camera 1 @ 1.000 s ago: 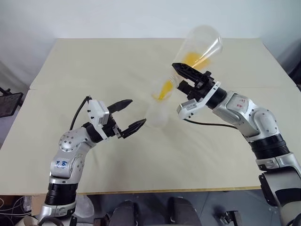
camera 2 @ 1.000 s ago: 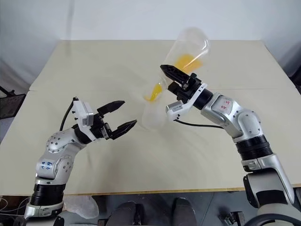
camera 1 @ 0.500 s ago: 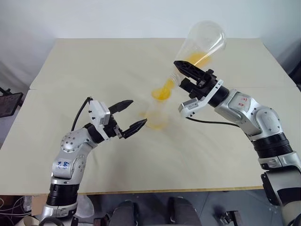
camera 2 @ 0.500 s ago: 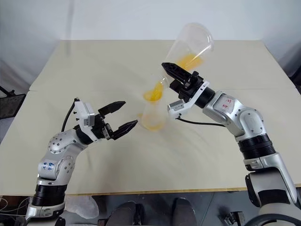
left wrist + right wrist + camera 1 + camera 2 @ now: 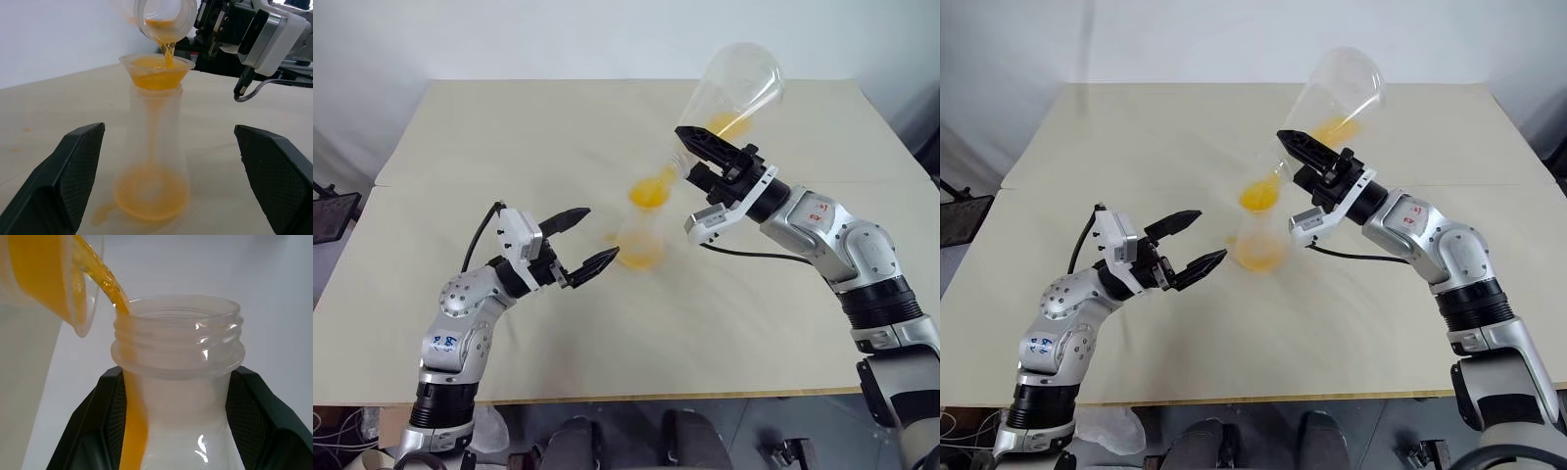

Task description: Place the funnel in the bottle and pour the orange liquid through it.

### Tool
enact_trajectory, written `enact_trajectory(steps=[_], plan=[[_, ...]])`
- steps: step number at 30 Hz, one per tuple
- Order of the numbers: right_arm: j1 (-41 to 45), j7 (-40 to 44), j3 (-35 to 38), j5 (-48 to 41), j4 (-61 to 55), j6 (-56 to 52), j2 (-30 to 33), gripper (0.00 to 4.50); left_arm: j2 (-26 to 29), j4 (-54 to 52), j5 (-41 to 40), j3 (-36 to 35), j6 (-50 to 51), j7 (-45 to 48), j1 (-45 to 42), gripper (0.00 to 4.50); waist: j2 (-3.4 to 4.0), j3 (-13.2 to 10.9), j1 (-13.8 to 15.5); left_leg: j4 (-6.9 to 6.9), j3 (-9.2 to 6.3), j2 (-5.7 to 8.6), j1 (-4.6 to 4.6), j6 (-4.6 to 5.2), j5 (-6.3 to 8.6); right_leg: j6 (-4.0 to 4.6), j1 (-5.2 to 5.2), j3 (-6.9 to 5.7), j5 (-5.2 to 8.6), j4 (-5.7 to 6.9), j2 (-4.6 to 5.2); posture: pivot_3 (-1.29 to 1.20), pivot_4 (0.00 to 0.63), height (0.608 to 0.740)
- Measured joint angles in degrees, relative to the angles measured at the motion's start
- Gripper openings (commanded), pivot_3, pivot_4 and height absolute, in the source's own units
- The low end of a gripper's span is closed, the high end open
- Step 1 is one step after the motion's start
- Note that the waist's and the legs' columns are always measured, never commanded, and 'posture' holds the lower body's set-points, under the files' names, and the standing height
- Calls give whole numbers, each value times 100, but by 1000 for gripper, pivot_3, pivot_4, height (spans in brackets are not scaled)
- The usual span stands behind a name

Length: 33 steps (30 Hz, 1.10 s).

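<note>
The left gripper [image 5: 584, 240] hangs unclenched, fingers spread, empty. Just beyond its fingertips the bottle [image 5: 152, 161] stands upright on the table [image 5: 509, 137], the funnel [image 5: 156, 72] seated in its neck. Above, the right gripper [image 5: 697, 157] clamps a tilted flask [image 5: 729, 93], streaming orange liquid [image 5: 166, 49] into the funnel.

Clear glossy plastic bottle [image 5: 152, 147] and funnel [image 5: 156, 72]; matt, pale, smooth counter [image 5: 509, 137]; claw fingers [image 5: 73, 171] of matt black textured plastic.

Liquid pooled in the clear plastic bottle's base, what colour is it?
Translucent yellow-orange liquid, seen best in the left wrist view.
</note>
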State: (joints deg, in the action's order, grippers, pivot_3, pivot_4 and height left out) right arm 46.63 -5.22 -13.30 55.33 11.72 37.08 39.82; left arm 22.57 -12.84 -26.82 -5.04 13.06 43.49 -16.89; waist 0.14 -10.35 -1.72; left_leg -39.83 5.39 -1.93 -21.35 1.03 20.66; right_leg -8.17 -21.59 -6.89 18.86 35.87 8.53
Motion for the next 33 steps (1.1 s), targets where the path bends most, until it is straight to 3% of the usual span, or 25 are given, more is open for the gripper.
enact_trajectory(steps=[33], plan=[[0,-181,-175,67,-1,-101,0,2461,-5,-1,-1,0,0,-30,0,4500,0,0,0,0,0,-3,0,0,0,0,0,0,0,-1,0,0,150,740]])
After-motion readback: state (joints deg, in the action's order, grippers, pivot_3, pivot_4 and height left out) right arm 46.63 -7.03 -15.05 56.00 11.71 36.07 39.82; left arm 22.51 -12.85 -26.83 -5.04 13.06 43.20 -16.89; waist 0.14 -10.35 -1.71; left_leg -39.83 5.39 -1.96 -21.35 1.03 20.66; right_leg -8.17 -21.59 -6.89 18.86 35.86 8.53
